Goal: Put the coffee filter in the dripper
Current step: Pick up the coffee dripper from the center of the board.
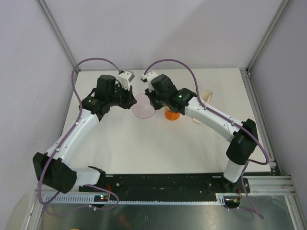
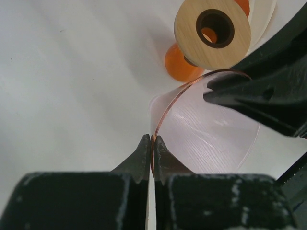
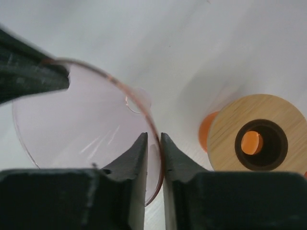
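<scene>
The dripper (image 1: 143, 106) is a clear pinkish funnel held tilted on its side above the table between both grippers. My left gripper (image 1: 131, 98) is shut on its rim, seen pinched in the left wrist view (image 2: 152, 138), where the dripper (image 2: 206, 134) fills the middle. My right gripper (image 1: 152, 100) is closed round the opposite rim (image 3: 153, 136), with the dripper (image 3: 72, 120) to its left. Nothing lies inside the funnel. I cannot pick out a single white coffee filter. Only a pale paper edge (image 1: 206, 94) shows behind the right arm.
An orange-tinted beaker (image 1: 171, 115) stands just right of the dripper, topped by a flat wooden ring (image 3: 225, 139) with a centre hole. Both show in the left wrist view, ring (image 2: 192, 33) above beaker (image 2: 177, 64). Cream paper (image 2: 264, 17) lies behind them.
</scene>
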